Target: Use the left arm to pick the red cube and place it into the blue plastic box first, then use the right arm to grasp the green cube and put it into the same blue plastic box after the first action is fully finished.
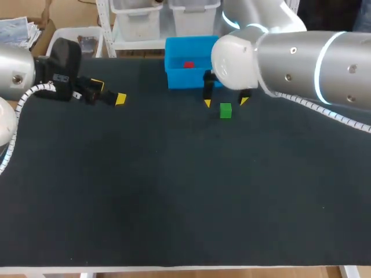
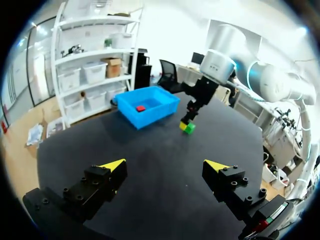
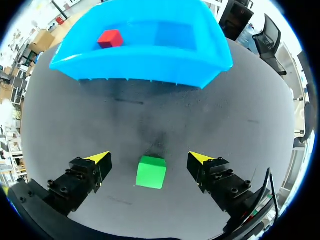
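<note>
Since the red cube [image 1: 188, 65] is sitting in the blue plastic box [image 1: 174, 78], I'm on the green cube [image 1: 225, 110] now. It's on the table [image 1: 174, 202] at about 5 o'clock from the box, between the spread fingers of the right gripper [image 1: 225, 102] with neither tip touching, and it looks small, light and stiff with flat faces, so I'd pinch two opposite sides square-on so it doesn't twist out. Left gripper [image 2: 165, 164] hangs spread and empty out at 9 o'clock; annoyingly, in the head view my right wrist covers the box's 3 o'clock corner, and I can't tell how high the tips sit.
</note>
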Available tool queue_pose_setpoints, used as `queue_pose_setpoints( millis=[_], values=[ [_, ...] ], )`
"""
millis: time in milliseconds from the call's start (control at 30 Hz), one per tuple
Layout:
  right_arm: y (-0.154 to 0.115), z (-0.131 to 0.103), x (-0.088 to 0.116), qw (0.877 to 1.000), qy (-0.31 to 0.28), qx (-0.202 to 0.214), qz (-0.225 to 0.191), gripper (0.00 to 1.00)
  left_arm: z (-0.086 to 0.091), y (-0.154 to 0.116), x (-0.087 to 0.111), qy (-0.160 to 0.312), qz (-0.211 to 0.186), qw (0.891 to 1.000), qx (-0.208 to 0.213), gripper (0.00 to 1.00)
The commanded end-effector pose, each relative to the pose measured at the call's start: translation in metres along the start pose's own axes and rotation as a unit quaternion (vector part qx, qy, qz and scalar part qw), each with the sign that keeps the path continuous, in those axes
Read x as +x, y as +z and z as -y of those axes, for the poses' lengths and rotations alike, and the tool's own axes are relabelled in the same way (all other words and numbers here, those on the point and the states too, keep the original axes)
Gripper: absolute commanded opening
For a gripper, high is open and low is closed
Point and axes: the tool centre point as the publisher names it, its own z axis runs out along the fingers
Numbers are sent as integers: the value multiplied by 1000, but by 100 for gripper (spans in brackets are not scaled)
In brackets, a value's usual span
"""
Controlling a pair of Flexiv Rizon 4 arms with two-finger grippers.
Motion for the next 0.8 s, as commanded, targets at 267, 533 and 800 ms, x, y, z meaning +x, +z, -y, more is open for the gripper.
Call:
queue_pose_setpoints(
  millis=[267, 533, 800],
  values=[
    [12, 11, -1, 1000, -3, 15, -21, 100, -1, 0, 3, 1, 7, 1000, 3, 100],
    [18, 20, 4, 999, -2, 21, -28, 100, -1, 0, 3, 1, 7, 1000, 3, 100],
    [22, 20, 8, 999, -7, 21, -32, 18, -1, 0, 3, 1, 7, 1000, 3, 100]
  ],
)
